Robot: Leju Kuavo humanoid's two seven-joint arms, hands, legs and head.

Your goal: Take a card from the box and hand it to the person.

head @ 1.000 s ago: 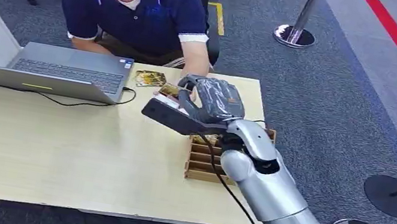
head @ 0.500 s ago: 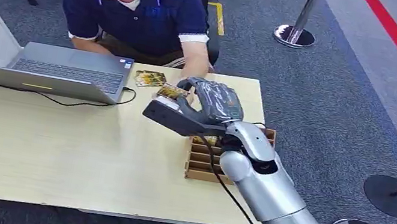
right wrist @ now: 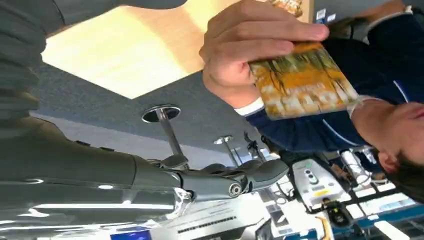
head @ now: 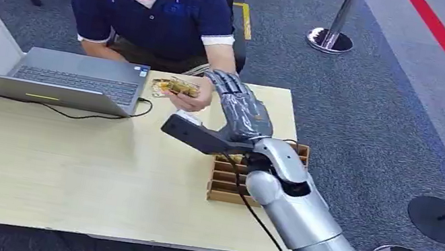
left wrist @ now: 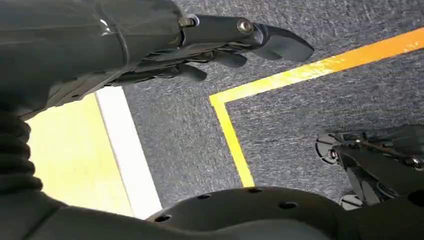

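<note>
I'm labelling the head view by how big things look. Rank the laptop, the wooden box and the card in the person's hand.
1. laptop, plainly largest.
2. wooden box, partly hidden by the robot's right arm.
3. card, smallest, partly covered by the person's fingers.

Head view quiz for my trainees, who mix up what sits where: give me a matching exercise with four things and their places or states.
1. yellow picture card
2. slotted wooden card box
3. open grey laptop
4. right robot hand

A. at the table's right edge
B. fingers spread, holding nothing
C. in the person's hand
D. on the table's left part

Pairs: 1-C, 2-A, 3-D, 4-B
</note>
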